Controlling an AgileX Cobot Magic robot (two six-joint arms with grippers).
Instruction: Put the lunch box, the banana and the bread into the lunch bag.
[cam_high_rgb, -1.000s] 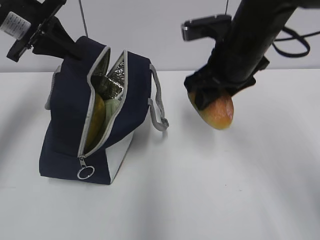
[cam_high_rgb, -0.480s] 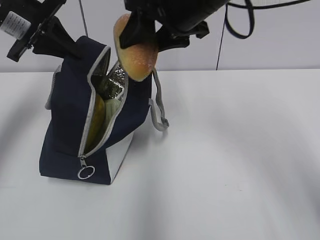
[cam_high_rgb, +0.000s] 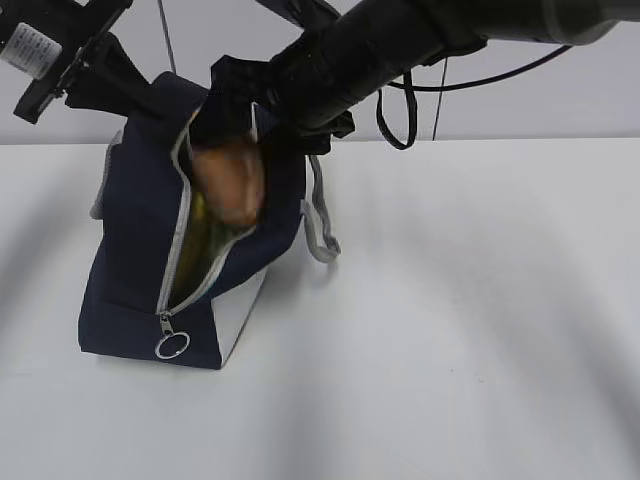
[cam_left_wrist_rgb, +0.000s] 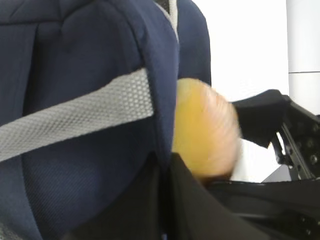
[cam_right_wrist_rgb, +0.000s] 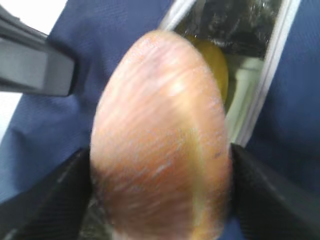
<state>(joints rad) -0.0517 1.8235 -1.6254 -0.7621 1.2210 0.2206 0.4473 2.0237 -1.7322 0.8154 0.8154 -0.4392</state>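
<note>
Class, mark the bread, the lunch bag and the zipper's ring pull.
bread (cam_right_wrist_rgb: 160, 135): right wrist view, middle of its crust.
lunch bag (cam_high_rgb: 130, 260): exterior view, navy side panel.
ring pull (cam_high_rgb: 171, 346): exterior view, the metal ring's rim.

Bread (cam_high_rgb: 232, 185) in the open mouth of the lunch bag (cam_high_rgb: 135, 250) on the desk (cam_high_rgb: 450, 350), beneath the right end effector (cam_high_rgb: 235, 110); yellow banana (cam_high_rgb: 203, 228) visible inside; left end effector (cam_high_rgb: 125, 85) at the bag's top edge.

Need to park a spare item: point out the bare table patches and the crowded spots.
Bare table lies right of the lunch bag, from its grey handle to the right edge, and along the front below the ring pull. Crowded: the bag's mouth, where the right hand brings the bread, and the bag's top left, pinched by the left hand.
</note>
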